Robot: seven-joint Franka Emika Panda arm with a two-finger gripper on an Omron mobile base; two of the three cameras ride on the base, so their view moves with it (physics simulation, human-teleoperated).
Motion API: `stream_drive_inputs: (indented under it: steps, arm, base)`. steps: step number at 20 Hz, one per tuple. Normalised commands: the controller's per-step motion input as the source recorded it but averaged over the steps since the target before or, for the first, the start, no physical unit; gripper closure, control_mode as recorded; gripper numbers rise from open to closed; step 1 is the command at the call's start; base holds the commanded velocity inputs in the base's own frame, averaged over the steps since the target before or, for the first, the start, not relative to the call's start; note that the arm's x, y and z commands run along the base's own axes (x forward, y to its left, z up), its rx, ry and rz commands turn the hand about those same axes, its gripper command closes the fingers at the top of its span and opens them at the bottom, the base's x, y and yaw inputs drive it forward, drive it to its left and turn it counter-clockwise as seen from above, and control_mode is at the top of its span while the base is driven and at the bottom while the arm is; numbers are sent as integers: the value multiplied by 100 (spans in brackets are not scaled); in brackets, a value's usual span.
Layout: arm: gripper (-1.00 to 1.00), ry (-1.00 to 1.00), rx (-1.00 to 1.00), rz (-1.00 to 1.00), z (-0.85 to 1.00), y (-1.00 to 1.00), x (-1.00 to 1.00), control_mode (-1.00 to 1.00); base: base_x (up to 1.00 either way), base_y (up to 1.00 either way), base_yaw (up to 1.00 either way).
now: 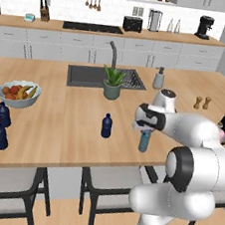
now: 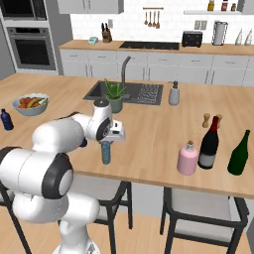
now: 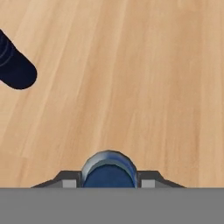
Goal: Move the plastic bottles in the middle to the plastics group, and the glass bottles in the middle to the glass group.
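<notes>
the gripper is clamped on the upright teal-blue bottle, cap between its fingertips.

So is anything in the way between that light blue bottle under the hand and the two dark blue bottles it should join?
One thing, possibly: a dark blue bottle stands on the counter roughly between the light blue bottle at the hand and the two dark blue bottles by the fruit bowl. Otherwise the wood there looks bare.

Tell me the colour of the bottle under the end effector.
Light teal-blue bottle, seen best in the left base view, standing below the end effector.
</notes>
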Motion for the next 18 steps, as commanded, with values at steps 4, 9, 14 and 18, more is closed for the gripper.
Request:
stream_drive_inputs:
  steps: [4,9,14,18]
  arm:
    - [100,-1,2,4,33,29,-69,-100]
    - [100,-1,1,6,44,68,-48,-100]
    - [100,-4,0,9,23,96,-21,-100]
    - [100,-10,0,9,13,88,-5,-100]
  base:
    - [0,0,0]
    - [0,0,0]
    - [0,0,0]
    - [0,0,0]
